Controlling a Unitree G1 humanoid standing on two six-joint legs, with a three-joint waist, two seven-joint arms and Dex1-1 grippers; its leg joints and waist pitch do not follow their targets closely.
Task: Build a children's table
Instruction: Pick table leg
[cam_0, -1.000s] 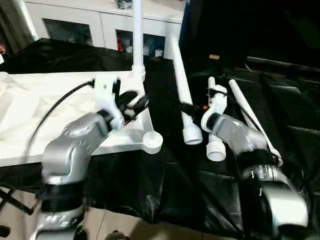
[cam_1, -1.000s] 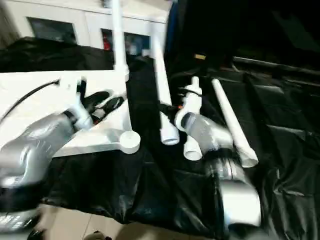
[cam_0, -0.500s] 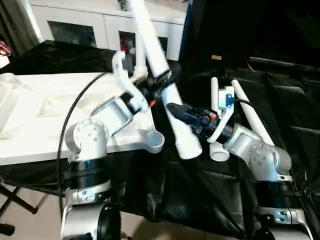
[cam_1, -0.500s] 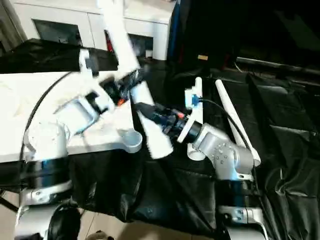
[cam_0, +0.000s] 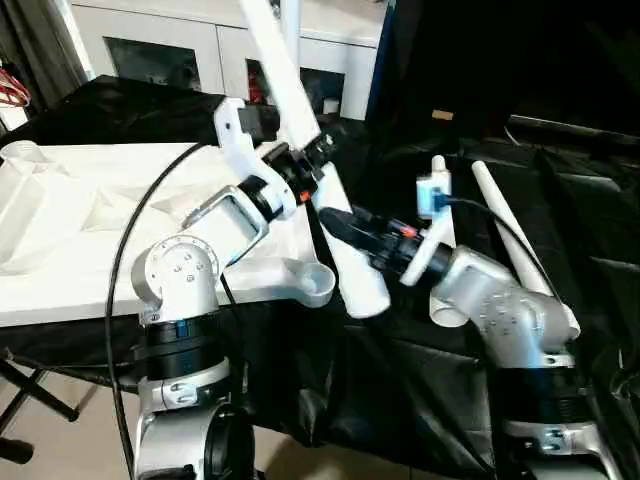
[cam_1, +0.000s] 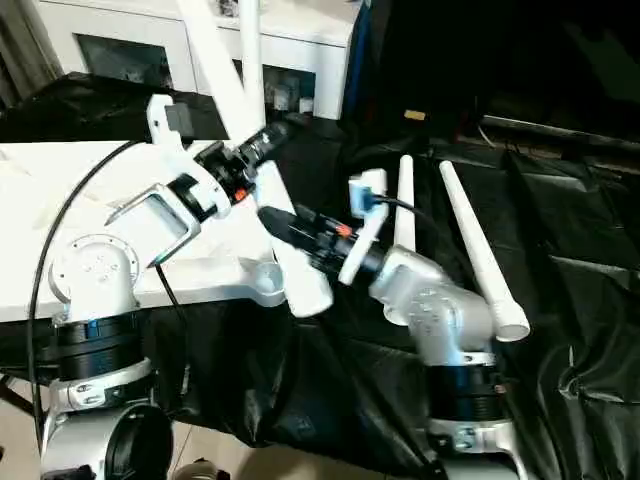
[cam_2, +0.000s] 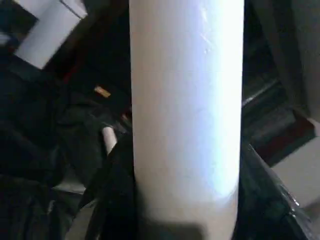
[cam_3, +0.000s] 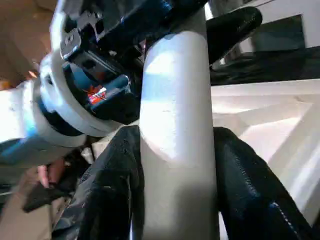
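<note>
The white table top (cam_0: 70, 215) lies underside up on the left, its near corner socket (cam_0: 313, 282) at the edge. One white leg (cam_0: 291, 18) stands upright at its far corner. Another leg (cam_0: 300, 110) is held tilted above the near corner, wide end (cam_0: 365, 295) low beside the socket. My left gripper (cam_0: 318, 158) is shut on its middle, and my right gripper (cam_0: 342, 226) is shut on it lower down. The wrist views show this leg (cam_2: 185, 100) between black fingers (cam_3: 107, 190). Two more legs (cam_1: 403, 195) (cam_1: 478, 250) lie on the black cloth.
A white cabinet with glass doors (cam_0: 185, 55) stands behind. Black cloth (cam_0: 570, 220) covers the work surface on the right and hangs over the front edge (cam_0: 380, 420). A black cable (cam_0: 150, 210) loops from my left arm over the table top.
The leg that lay on the cloth has been gripped by both grippers, lifted and tilted. Since half a second ago its wide end has come closer to the near corner socket.
</note>
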